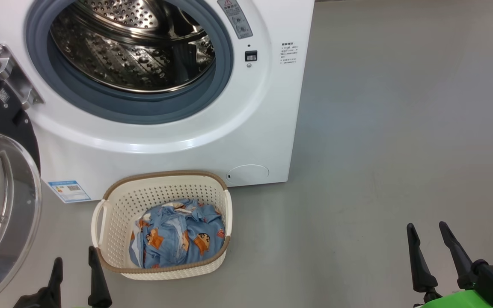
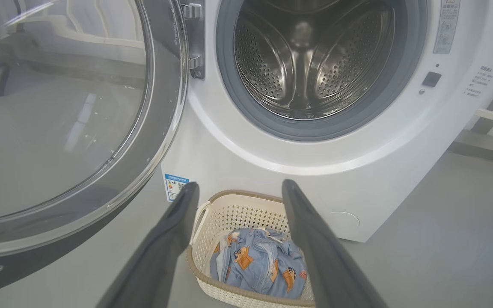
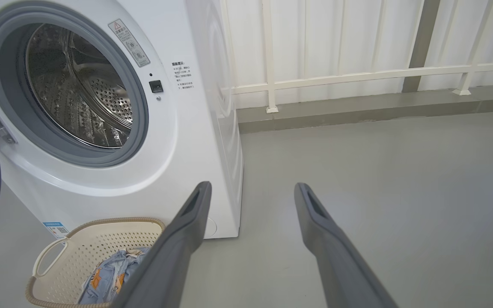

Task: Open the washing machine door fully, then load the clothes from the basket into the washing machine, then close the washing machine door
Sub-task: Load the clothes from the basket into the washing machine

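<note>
The white washing machine [image 1: 246,128] stands with its steel drum [image 1: 131,42] exposed. Its round door [image 1: 2,192] hangs swung out at the left, glass bowl facing me; the left wrist view shows the door [image 2: 58,119] wide at the left. On the floor before the machine sits the cream basket [image 1: 114,205] holding the light blue clothes [image 1: 178,237]. My left gripper [image 1: 75,262] stands open just left of the basket's near corner, and in its wrist view the left gripper [image 2: 238,188] frames the basket [image 2: 238,214]. Open and empty, my right gripper [image 1: 427,226] hovers over bare floor far to the right.
Grey floor [image 1: 400,128] stretches to the right of the machine. A white railing [image 3: 357,75] and a low kerb [image 3: 357,113] run along the wall behind. A blue label sticker [image 1: 69,191] marks the machine's lower left front.
</note>
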Controlling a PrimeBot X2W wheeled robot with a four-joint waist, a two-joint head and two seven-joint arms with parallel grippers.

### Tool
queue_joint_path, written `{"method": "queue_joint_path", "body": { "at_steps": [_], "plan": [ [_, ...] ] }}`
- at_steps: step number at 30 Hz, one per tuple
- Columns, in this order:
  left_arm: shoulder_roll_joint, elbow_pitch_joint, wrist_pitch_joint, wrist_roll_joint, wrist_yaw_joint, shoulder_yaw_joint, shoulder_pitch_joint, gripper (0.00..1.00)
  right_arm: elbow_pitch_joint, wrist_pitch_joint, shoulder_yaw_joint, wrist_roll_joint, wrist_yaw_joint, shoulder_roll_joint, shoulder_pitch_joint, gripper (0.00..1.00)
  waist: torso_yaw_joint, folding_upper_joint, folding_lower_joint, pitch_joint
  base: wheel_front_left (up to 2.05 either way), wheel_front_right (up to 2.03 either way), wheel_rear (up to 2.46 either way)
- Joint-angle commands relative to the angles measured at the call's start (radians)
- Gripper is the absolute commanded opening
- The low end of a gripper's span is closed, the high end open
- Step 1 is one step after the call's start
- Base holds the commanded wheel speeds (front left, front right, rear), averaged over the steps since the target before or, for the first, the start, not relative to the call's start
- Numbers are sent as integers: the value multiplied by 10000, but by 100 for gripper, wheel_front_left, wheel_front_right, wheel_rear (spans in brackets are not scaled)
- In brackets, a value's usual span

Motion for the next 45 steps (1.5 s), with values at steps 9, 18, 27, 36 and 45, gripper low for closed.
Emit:
{"method": "queue_joint_path", "body": {
  "at_steps": [9, 18, 27, 36, 45],
  "plan": [
    [154, -111, -55, 121, -144, 373, -186, 100, -265, -120, 179, -46, 16, -61, -153, 100, 19, 0, 0, 43, 0, 0, 0],
    [154, 81, -55, 125, -255, 465, -187, 100, -244, -120, 199, -33, 16, -61, -150, 100, 19, 0, 0, 38, 22, -22, 0],
    [154, 60, -55, 533, -287, 722, -238, 100, -201, -120, 231, -20, 16, -61, -169, 100, 21, 0, 0, -19, 151, -153, 2],
    [154, 123, -55, 580, -247, 507, -175, 100, -207, -120, 196, 18, 16, -61, -171, 100, 29, 0, 0, -15, 112, -112, 0],
    [154, 186, -55, 446, -264, 428, -151, 100, -203, -120, 177, 13, 16, -60, -143, 100, 103, 0, 0, -52, 15, -15, 0]
  ]
}}
